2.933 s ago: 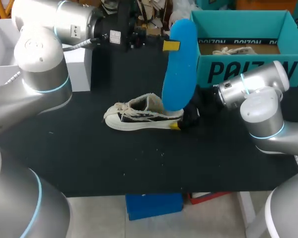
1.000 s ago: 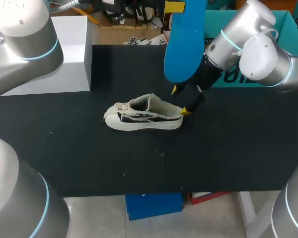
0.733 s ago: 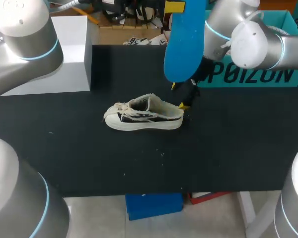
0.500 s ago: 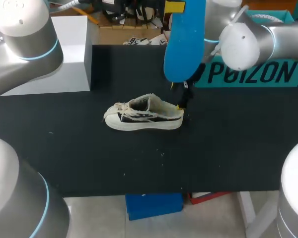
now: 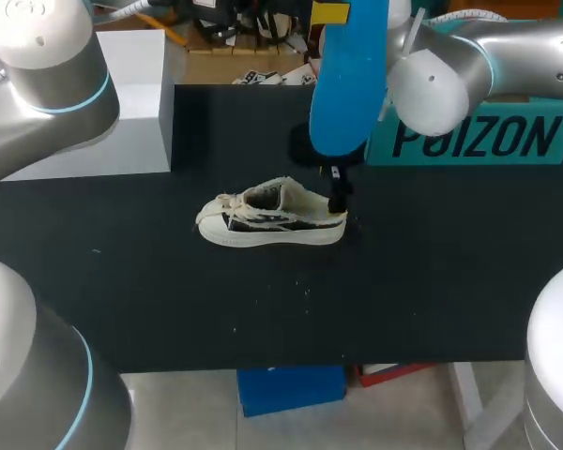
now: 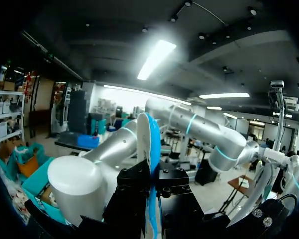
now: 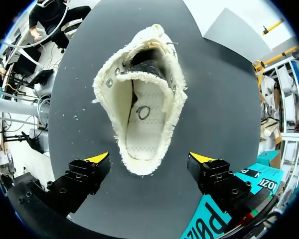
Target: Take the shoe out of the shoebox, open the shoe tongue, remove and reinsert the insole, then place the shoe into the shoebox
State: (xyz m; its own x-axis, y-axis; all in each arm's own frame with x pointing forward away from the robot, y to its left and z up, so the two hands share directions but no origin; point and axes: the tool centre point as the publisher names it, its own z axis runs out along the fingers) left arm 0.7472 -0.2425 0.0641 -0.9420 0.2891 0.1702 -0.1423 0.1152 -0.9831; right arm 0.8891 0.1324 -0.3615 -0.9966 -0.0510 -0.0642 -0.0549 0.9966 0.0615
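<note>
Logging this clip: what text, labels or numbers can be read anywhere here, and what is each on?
"POIZON": black capitals on the teal shoebox side, first letter partly covered.
Round mark inside the shoe: no legible letters.
Nothing else is readable.

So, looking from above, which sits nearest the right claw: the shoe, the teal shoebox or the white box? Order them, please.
1. shoe: heel end right beneath the right gripper.
2. teal shoebox: behind the gripper, to the right.
3. white box: farthest, at the table's back left.
</note>
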